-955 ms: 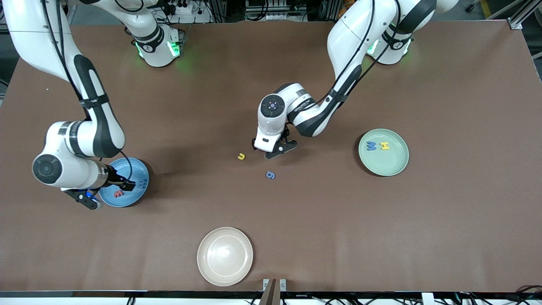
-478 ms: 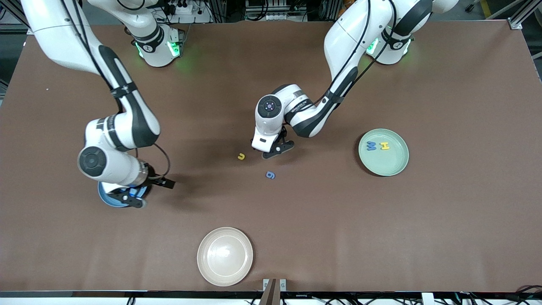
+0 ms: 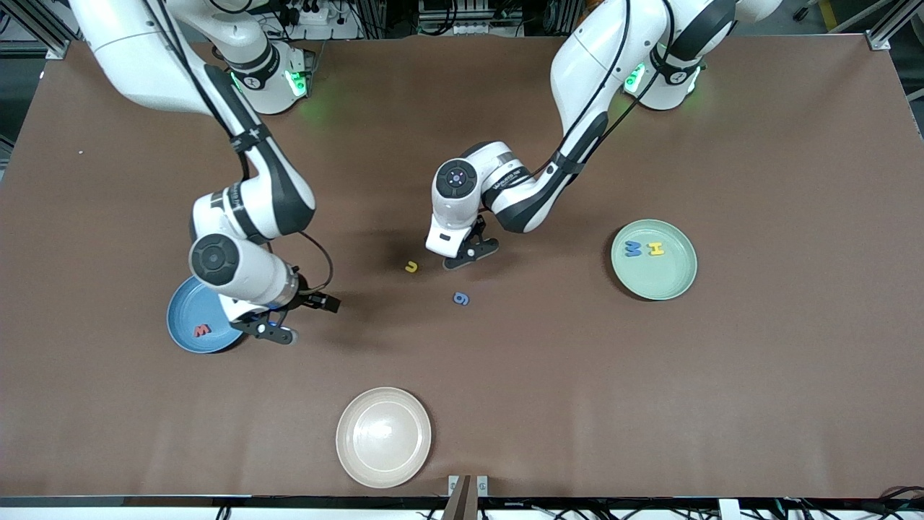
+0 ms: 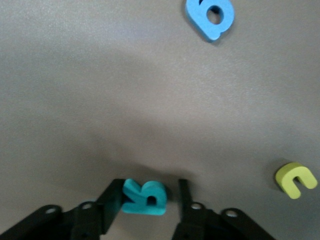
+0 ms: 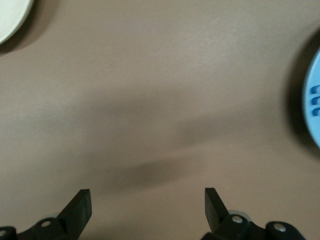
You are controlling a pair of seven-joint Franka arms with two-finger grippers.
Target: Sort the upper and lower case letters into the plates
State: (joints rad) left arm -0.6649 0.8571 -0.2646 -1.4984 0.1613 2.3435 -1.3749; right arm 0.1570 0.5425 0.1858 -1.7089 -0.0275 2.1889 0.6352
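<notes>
Our left gripper [image 4: 150, 197] is low at the middle of the brown table [image 3: 758, 361], its fingers narrowed around a small teal plastic letter [image 4: 145, 196], touching on one side only, ready to lift it for sorting. Our right gripper [image 5: 147, 200] hangs wide open and empty just beside the round blue plate [image 3: 189, 318], so it is free for another letter.

**Left gripper down at the table, right gripper hanging wide**

Your left arm is reaching from its base toward the middle of the table, elbow bent and wrist pointing straight down. Its left gripper [image 4: 150, 197] is sitting low at the tabletop, its jaws standing part-way in, one finger [image 4: 114, 200] touching what lies between them and the other standing just clear of it.

Your right arm is stretching out from its own base, forearm angling down and wrist turning sideways. The right gripper [image 5: 148, 209] is hanging above the tabletop with its fingers [image 5: 80, 207] spread wide and nothing between them.
</notes>
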